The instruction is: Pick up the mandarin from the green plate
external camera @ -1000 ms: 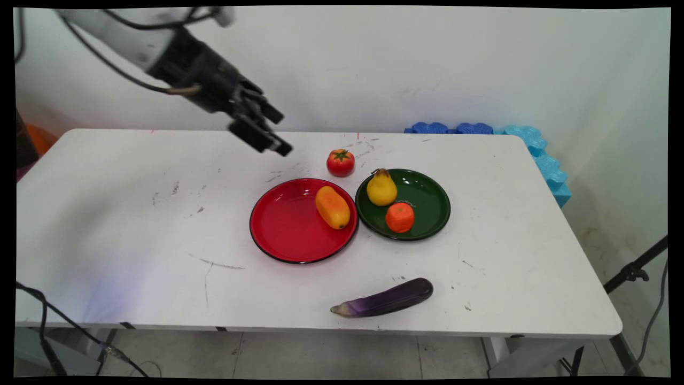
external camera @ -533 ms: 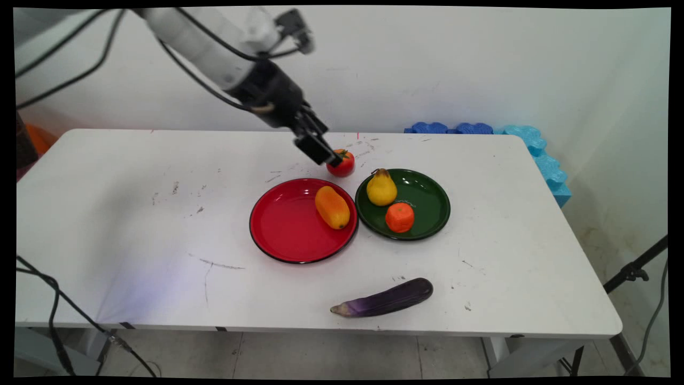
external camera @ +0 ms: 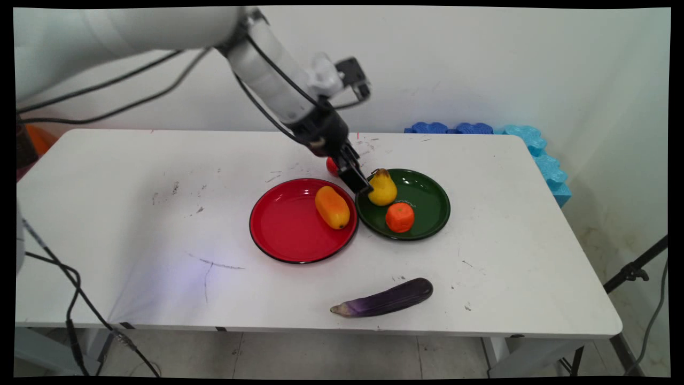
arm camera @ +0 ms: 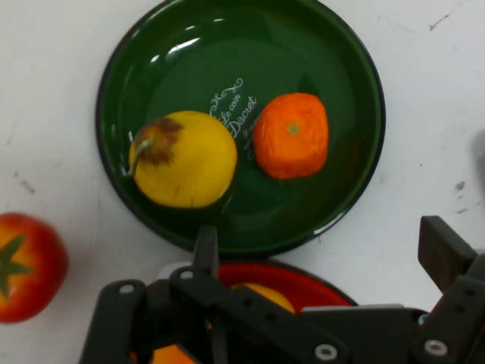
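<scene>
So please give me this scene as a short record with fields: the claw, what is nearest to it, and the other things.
claw: claw open, above the gap between both plates
nearest: yellow pear on the green plate
same plate: orange, beside the pear
red plate: red plate holds an orange-yellow fruit
behind plates: tomato on the table
near edge: eggplant, lying alone

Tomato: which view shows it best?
Hand view: the tomato sits unobstructed on the table, though cut by the left edge. In the main view the gripper hides all but a red sliver.
</scene>
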